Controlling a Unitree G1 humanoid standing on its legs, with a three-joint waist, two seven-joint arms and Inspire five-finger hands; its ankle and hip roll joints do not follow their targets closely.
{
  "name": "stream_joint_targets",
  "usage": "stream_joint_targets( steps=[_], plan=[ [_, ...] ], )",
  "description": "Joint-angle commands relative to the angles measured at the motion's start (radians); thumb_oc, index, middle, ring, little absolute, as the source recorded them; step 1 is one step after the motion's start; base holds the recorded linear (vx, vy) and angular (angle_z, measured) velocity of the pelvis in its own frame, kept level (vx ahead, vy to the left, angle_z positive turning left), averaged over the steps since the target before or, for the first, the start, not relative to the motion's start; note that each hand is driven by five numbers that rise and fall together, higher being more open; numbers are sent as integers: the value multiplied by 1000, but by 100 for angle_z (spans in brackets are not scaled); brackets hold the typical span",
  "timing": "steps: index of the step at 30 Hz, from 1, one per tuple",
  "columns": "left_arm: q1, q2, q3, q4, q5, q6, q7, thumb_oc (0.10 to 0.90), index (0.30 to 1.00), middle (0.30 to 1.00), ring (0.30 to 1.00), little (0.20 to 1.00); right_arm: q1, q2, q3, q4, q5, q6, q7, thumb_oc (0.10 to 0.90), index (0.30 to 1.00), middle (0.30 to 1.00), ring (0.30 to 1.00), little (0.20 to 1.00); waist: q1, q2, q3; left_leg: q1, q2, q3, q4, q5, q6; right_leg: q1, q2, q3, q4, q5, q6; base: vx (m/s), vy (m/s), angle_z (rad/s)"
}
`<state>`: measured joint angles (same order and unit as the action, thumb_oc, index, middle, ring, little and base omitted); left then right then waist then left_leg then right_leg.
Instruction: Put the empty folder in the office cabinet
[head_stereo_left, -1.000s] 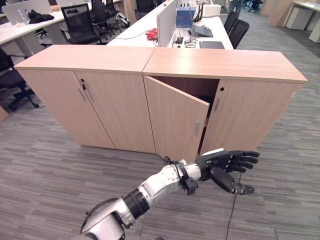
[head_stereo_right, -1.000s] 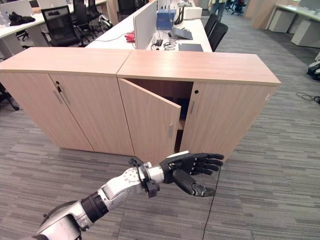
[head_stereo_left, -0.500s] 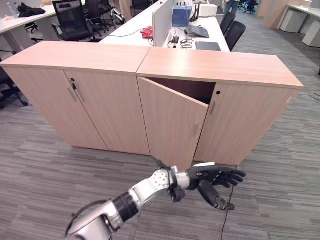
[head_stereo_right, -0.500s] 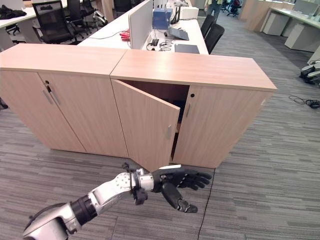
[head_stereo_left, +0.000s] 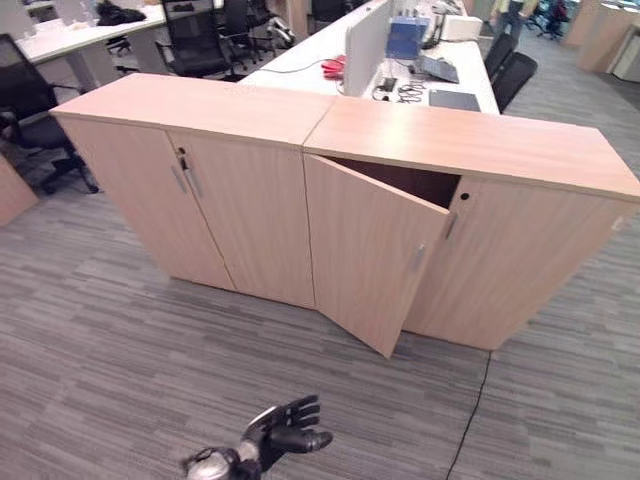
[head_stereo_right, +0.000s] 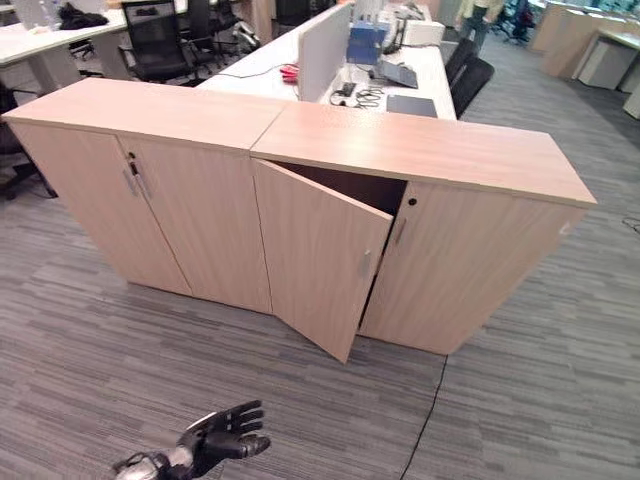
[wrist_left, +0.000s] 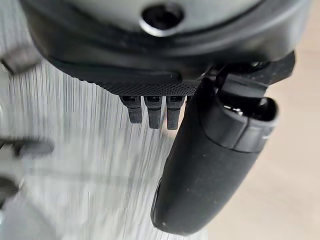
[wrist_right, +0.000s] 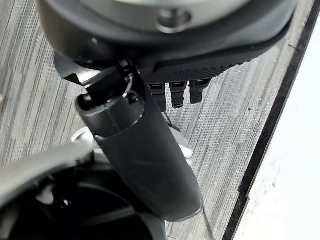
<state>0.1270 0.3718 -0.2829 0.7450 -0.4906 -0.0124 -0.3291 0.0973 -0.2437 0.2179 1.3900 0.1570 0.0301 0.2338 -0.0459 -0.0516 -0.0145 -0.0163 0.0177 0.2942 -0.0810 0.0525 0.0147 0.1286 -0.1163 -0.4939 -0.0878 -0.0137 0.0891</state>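
The light wood office cabinet stands ahead on the grey carpet. Its left door is swung partly open, showing a dark inside; its right door is closed. My left hand is low at the bottom of the view, well short of the open door, with straight spread fingers and nothing in it. In the left wrist view its thumb sticks out over carpet. My right hand hangs above the carpet, fingers relaxed and holding nothing.
A second cabinet with both doors closed adjoins on the left. Behind them are desks with a partition screen and office items, plus black chairs. Open carpet lies between me and the cabinets.
My left arm has drawn back and dropped from beside the open door's lower edge to the bottom of the view. The camera has shifted; the door stands as before.
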Motion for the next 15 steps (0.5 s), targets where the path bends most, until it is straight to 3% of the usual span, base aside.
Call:
stream_joint_targets(
  steps=[1, 6, 12, 15],
  plan=[
    [-93, -37, 102, 160, 97, -95, 67, 800, 900, 900, 900, 900, -113, -65, -51, 29, 93, -30, 0, 800, 900, 900, 900, 900, 17, -25, 1, 86, 85, 1, -6, -96, -74, -95, 7, 8, 1, 39, 27, 22, -125, 9],
    [-113, -58, 257, 498, 163, -82, 150, 800, 900, 900, 900, 900, -99, -74, -30, 16, 59, -24, 8, 800, 900, 900, 900, 900, 18, -32, -1, 97, 109, 3, -6, -86, -89, -91, 30, 21, 1, 18, 8, 19, -106, -3],
    [-69, -63, 358, 588, 137, -70, 179, 800, 900, 900, 900, 900, -81, -53, 6, -7, 30, -23, 6, 800, 900, 900, 900, 900, 26, -43, 0, 117, 138, 6, -3, -79, -104, -77, 56, 35, 1, -9, -13, 29, -128, -3],
    [-47, -69, 440, 572, 27, -85, 213, 800, 900, 900, 900, 900, -68, -32, 39, -22, 21, -28, 8, 800, 900, 900, 900, 900, 51, -73, 28, 86, 169, -8, 130, -112, -106, -62, 83, 63, 5, -35, -40, -5, -162, -6]
  ],
)
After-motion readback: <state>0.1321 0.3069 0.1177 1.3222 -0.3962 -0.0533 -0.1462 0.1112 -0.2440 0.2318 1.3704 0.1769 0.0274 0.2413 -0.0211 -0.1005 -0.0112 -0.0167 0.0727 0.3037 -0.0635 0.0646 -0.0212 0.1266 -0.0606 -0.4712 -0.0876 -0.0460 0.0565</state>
